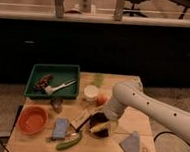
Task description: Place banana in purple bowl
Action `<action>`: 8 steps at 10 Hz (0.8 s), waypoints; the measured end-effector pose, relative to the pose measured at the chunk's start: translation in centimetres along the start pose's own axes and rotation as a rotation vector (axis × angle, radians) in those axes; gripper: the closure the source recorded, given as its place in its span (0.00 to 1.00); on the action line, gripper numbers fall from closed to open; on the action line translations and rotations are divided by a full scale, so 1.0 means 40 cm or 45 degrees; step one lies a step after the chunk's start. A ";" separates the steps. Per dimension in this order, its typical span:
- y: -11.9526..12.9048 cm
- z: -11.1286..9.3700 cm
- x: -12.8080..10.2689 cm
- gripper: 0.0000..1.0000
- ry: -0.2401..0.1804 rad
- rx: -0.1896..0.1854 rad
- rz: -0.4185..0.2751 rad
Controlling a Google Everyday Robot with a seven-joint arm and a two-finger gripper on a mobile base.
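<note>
The dark purple bowl [100,129] sits near the middle front of the wooden table [134,125]. The yellow banana [99,126] lies over the bowl, at or inside its rim. My gripper [102,122] is at the end of the white arm, which comes in from the right; it hangs directly over the bowl and the banana. The arm's end hides the back of the bowl.
An orange-red bowl [32,119] stands at the front left. A green tray [53,80] with utensils is at the back left. A green vegetable [68,142], a blue sponge [60,128], a white cup [91,92] and a grey-blue cloth [132,144] lie around the dark bowl.
</note>
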 end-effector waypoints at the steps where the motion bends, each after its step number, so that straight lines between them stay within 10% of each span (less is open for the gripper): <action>1: 0.000 0.000 0.000 0.20 0.000 0.000 0.000; 8: 0.000 0.000 0.000 0.20 0.000 0.000 0.000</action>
